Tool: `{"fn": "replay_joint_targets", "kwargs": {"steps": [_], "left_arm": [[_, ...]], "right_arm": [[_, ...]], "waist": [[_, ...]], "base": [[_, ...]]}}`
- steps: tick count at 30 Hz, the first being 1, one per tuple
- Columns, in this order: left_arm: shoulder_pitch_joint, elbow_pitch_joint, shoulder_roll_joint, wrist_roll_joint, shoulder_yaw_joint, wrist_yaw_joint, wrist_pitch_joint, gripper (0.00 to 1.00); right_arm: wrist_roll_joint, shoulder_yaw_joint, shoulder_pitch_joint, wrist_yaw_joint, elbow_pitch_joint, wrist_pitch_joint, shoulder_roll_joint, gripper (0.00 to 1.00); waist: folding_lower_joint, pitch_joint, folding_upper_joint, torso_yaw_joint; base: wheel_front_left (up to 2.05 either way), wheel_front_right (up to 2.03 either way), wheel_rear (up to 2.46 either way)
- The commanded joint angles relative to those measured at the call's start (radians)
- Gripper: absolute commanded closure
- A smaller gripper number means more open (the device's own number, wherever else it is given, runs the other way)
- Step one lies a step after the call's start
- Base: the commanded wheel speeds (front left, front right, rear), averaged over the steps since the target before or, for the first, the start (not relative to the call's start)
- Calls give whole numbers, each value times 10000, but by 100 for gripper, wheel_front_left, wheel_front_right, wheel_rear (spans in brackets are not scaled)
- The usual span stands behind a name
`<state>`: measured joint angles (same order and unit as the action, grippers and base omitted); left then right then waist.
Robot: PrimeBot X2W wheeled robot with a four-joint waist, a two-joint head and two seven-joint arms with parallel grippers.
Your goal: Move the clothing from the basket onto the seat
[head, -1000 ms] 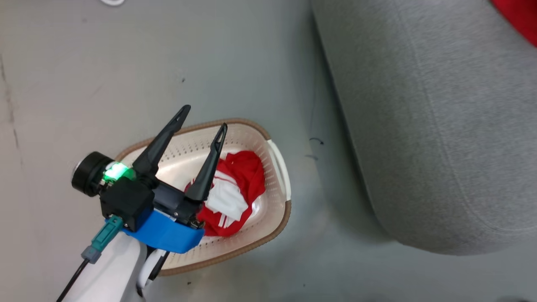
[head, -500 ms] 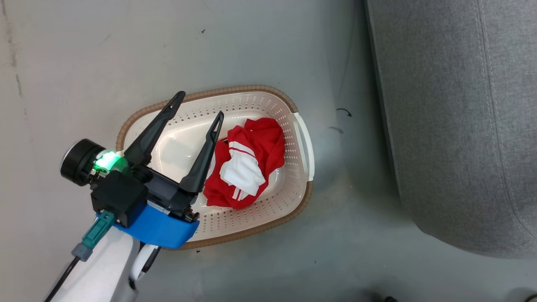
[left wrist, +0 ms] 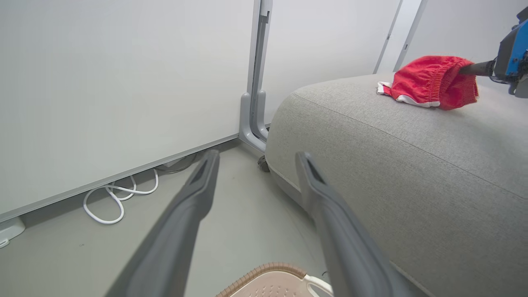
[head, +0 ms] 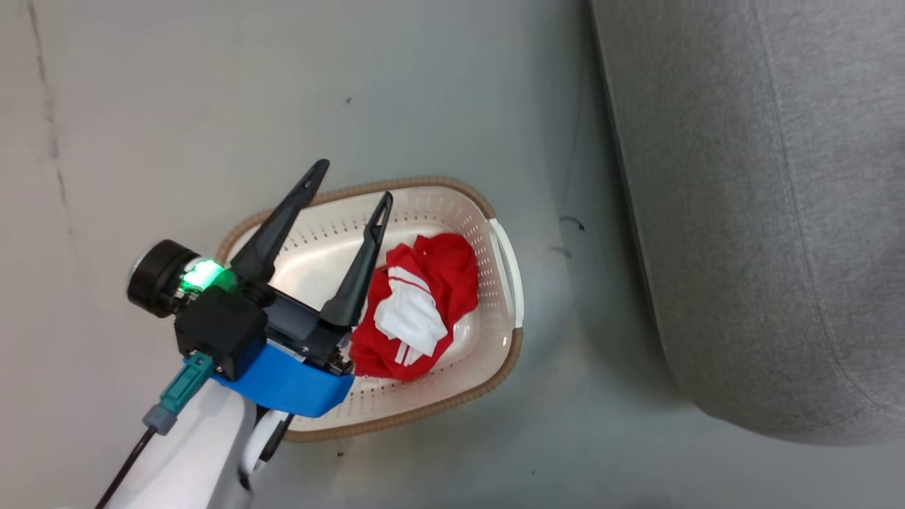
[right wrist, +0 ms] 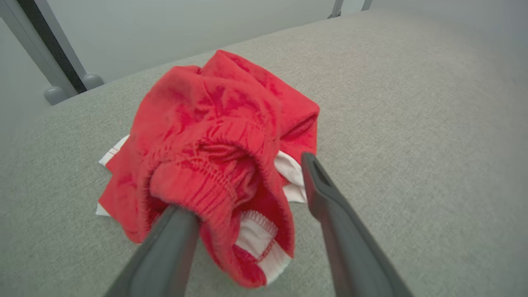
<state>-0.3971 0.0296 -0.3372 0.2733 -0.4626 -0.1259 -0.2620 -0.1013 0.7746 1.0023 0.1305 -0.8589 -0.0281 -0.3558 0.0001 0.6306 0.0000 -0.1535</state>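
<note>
The cream basket [head: 424, 417] with its brown rim stands on the floor left of the grey sofa [head: 763, 212]. One crumpled red garment with white stripes [head: 431, 283] lies in the basket's right half. My left gripper [head: 353, 182] hangs open over the basket's left half, holding nothing. In the left wrist view its fingers [left wrist: 194, 198] point toward the wall and the sofa's corner. A second red garment [right wrist: 214, 123] rests bunched on the sofa cushion. My right gripper [right wrist: 243, 181] is open there, its left finger tucked under the elastic waistband and its right finger free.
Grey floor [head: 565, 318] separates the basket from the sofa's rounded edge. A white cable [left wrist: 111, 202] loops on the floor along a white wall panel, and a grey post [left wrist: 253, 123] stands by the sofa's corner. The sofa top [right wrist: 412, 103] around the garment is bare.
The head view has shifted, so basket and sofa sit differently in the picture. The left gripper stays open over the basket, and the garment inside lies as before.
</note>
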Motion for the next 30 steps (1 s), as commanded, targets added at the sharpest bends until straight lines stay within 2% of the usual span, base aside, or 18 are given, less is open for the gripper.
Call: {"fn": "replay_joint_targets", "kwargs": {"steps": [1, 8, 13, 22, 30], "left_arm": [[33, 82, 114, 75, -1, -70, -45, 0], [573, 585, 614, 323, 40, -70, -45, 0], [1319, 947, 957, 419, 533, -70, -45, 0], [2513, 1465, 1400, 558, 1255, -71, -38, 0], [3151, 1814, 1731, 524, 2355, -71, -37, 0]], "right_arm": [[-148, -129, -333, 5, -58, -16, 21, 0], [115, -781, -1601, 5, 89, 14, 302, 0], [357, -1278, -2674, 5, 644, 268, 915, 0], [1035, -2546, -5115, 5, 2778, 1045, 2013, 0], [1425, -3466, -7210, 5, 4980, 1585, 2755, 0]], "waist": [[-1, -553, 0, 129], [-1, -2111, 0, 391], [-1, -3118, 0, 387], [-1, -4477, 0, 553], [-1, -5191, 0, 824]], "base": [[0, 0, 0], [0, 0, 0], [0, 0, 0], [0, 0, 0], [0, 0, 0]]}}
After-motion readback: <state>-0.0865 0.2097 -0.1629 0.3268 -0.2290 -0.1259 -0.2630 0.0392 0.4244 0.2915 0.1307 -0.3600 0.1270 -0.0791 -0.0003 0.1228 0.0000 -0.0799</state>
